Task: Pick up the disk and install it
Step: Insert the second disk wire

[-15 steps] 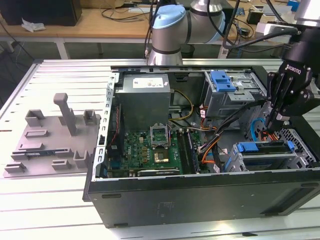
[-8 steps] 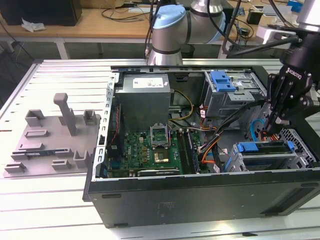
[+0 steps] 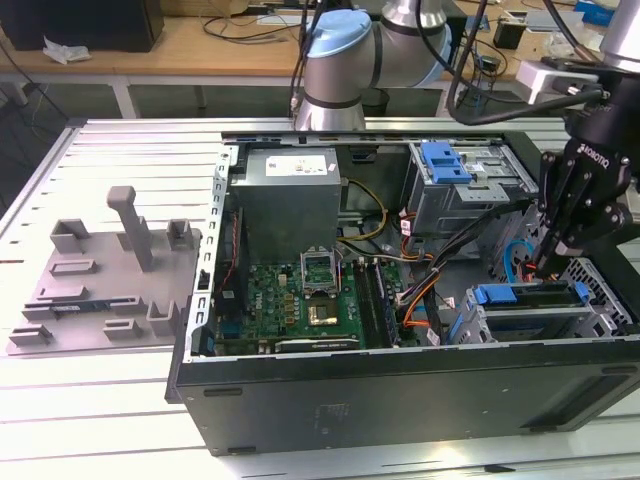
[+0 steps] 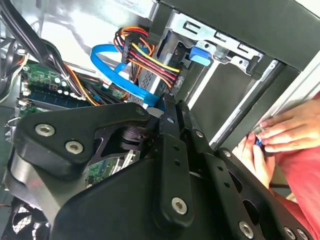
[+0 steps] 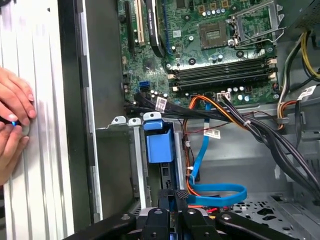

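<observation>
Gripper: the black two-finger claw (image 3: 550,262) hangs over the corner of the open black computer case (image 3: 400,395) at the exterior view's right; its fingers look drawn narrow, tip to tip, with something thin most likely between them.
Disk: the silver hard drive in its blue plastic carrier rail (image 3: 530,295) appears to sit in the grey metal drive cage (image 3: 520,322), just below the fingertips; in the first wrist view its blue end (image 5: 160,142) shows ahead of the claw.
Contact: whether the tips touch the rail, I cannot tell.
Doing it well: probably push squarely along the cage's slot, so the rail does not jam.
Hazard: the flat blue data cable (image 5: 217,190) loops just beside the fingers and could snag.
Bystander: a person's hands (image 5: 12,125) rest outside the case wall.
</observation>
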Action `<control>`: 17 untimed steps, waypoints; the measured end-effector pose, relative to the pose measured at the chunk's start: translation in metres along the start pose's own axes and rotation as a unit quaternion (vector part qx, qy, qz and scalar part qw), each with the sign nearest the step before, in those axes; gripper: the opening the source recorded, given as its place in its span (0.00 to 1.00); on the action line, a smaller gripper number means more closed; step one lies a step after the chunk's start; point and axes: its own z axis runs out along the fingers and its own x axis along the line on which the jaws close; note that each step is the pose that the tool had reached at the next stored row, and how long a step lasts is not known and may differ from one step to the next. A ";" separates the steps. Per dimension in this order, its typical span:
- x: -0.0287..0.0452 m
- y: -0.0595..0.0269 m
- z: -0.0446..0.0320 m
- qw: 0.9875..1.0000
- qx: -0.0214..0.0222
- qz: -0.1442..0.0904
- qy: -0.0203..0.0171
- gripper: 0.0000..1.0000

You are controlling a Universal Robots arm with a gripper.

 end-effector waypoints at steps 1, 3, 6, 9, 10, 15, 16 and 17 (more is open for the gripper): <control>0.0006 0.0006 0.0001 1.000 0.001 0.000 -0.004 0.16; 0.0018 0.0020 0.0004 1.000 0.003 0.000 -0.009 0.16; 0.0041 0.0046 0.0010 1.000 0.005 -0.001 -0.015 0.16; 0.0078 0.0065 0.0019 1.000 0.008 -0.002 -0.022 0.16; 0.0087 0.0067 0.0021 1.000 0.009 -0.002 -0.024 0.16; 0.0091 0.0067 0.0022 1.000 0.009 -0.004 -0.024 0.16; 0.0095 0.0070 0.0022 1.000 0.009 -0.005 -0.024 0.16; 0.0101 0.0076 0.0024 1.000 0.010 -0.006 -0.024 0.16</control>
